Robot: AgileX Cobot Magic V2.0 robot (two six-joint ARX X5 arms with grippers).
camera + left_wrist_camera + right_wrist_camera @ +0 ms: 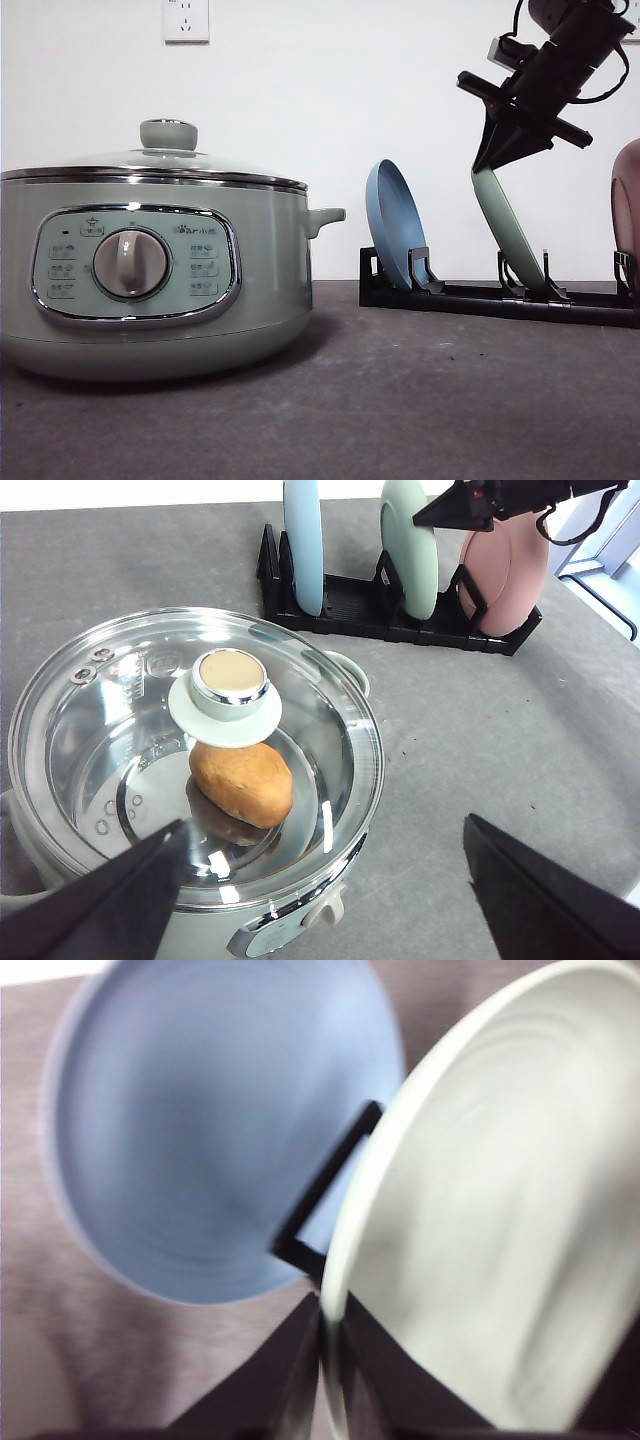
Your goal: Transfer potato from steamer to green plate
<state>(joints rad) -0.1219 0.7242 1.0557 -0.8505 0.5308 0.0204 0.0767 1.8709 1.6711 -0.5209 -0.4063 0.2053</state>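
Sitting inside the steamer (190, 780), the potato (241, 782) is lying on the pot's floor under the glass lid (120, 730), just below the lid's green knob (232, 685); the lid is resting closed on the pot. In the front view the steamer (150, 275) is standing on the left of the grey counter (420, 400), its dial facing the camera. Close to it on the right, a black rack (500, 295) is holding the plates on edge: a blue plate (393, 225), the green plate (508, 235) and, at the frame's right edge, a pink plate (627, 210). The right tool (492, 160) is reaching down from above and pinching the upper rim of the green plate, which is leaning in its slot; the right wrist view is showing its fingers (290, 1380) pressed on either side of the plate's rim (335, 1290). The left tool (330, 900) is hovering above the steamer with its fingers (110, 900) spread wide, holding nothing.
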